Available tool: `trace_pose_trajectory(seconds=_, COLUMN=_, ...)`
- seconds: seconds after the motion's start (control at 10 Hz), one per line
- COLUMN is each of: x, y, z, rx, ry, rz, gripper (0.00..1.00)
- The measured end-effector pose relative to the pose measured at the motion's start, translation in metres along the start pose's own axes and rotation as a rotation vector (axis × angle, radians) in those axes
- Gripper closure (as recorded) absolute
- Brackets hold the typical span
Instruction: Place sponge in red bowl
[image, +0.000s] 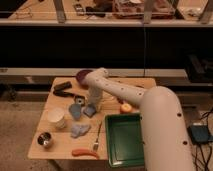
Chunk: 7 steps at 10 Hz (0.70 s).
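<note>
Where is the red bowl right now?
In the camera view the red bowl sits at the far edge of the table, partly behind the arm; the gripper hangs in front, above the blue sponge.

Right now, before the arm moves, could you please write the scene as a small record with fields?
pincer: low over the middle of the table, right at the sponge
sponge: blue, lying on the table, not in the bowl
red bowl: at the table's far edge, partly hidden by the arm
green tray: near edge, beside the arm's base
white cup: upright, apart from the sponge
task state: sponge not yet in the red bowl
</note>
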Motion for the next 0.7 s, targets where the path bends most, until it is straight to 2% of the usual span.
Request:
trace_pose_trajectory(seconds=0.2, x=0.001, y=0.001, z=-0.005, rx=0.005, ry=0.002, rz=0.012, gripper=0.91)
trace_pose_trajectory(seconds=0.3, x=0.002, y=0.0, z=-0.013, rx=0.015, ry=0.006, rz=0.019, gripper=0.91)
trace_pose_trajectory(seconds=0.5, x=0.014, y=-0.001, z=-0.048, rx=0.057, ry=0.028, rz=0.052, gripper=0.91)
trace_pose_trajectory(seconds=0.7, x=0.047, y=0.008, z=-0.102, rx=0.11, ry=0.067, rz=0.125, gripper=0.91)
